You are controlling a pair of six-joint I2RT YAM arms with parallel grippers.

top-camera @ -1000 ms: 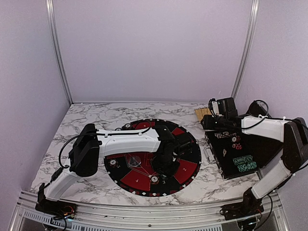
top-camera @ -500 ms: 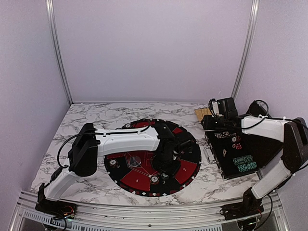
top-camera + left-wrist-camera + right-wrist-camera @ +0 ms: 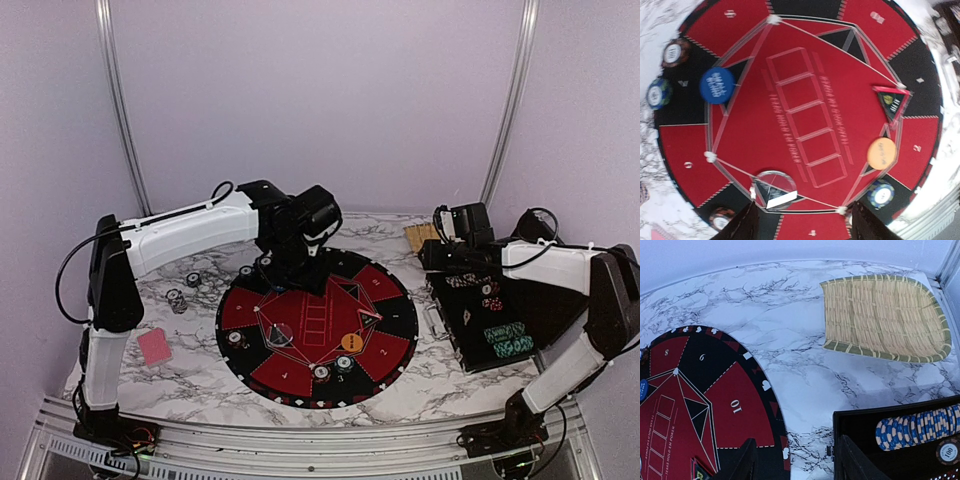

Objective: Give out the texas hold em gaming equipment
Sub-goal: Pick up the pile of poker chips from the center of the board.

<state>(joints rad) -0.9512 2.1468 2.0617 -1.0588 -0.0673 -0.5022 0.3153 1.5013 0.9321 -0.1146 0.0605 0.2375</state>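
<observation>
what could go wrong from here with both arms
1. The left gripper hangs open and empty above the mat. If it drops carelessly, it could nudge the blue button or the rim chips out of place.
2. The right gripper sits open over the case wall. Going straight down, a finger might strike that wall rather than reach the blue-and-white chip row.

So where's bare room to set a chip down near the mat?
Bare marble between the mat and woven tray, and the mat's red centre. Crowded: chips and a card left of the mat, chip rows in the case.
</observation>
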